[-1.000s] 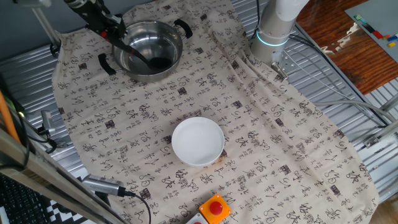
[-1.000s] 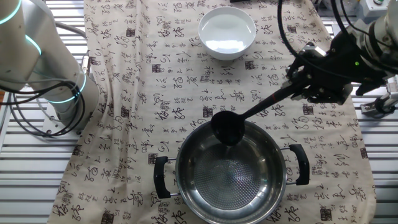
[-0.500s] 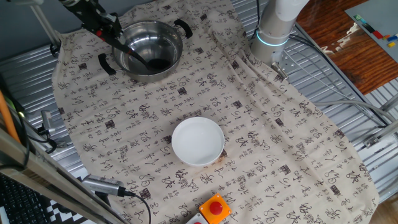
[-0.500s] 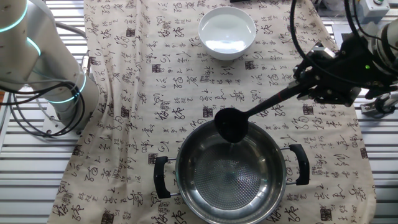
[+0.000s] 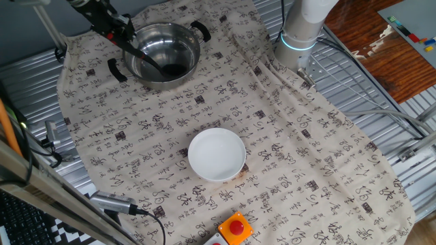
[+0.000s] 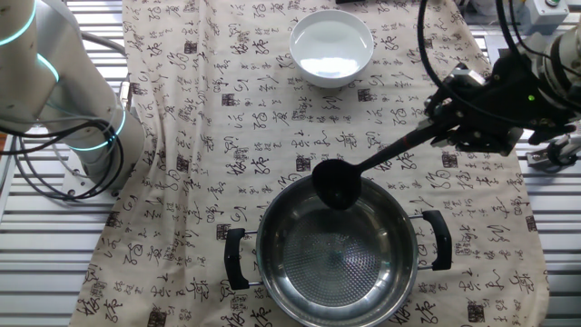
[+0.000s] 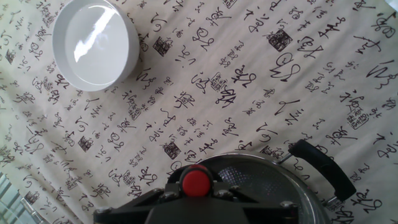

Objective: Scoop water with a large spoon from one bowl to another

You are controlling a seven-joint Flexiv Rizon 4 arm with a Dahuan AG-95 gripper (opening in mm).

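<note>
The steel pot [image 5: 165,53] [image 6: 338,262] stands on the patterned cloth with two black side handles. My gripper [image 5: 109,24] [image 6: 467,118] is shut on the thin handle of the black ladle [image 5: 153,62] [image 6: 338,184]. The ladle's round scoop hangs over the pot's far rim, just above the inside. The handle's red tip [image 7: 196,181] shows between my fingers in the hand view, with the pot [image 7: 298,199] below it. The white bowl [image 5: 216,154] [image 6: 331,47] [image 7: 95,43] sits apart on the cloth and holds clear water.
The arm's base [image 5: 304,30] [image 6: 54,86] stands at the cloth's edge. A red button box [image 5: 233,230] lies near the bowl. Cables [image 5: 122,204] run along the slatted table beside the cloth.
The ladle and gripper shifted slightly over the pot between one second and half a second ago. Since then they have barely moved.
</note>
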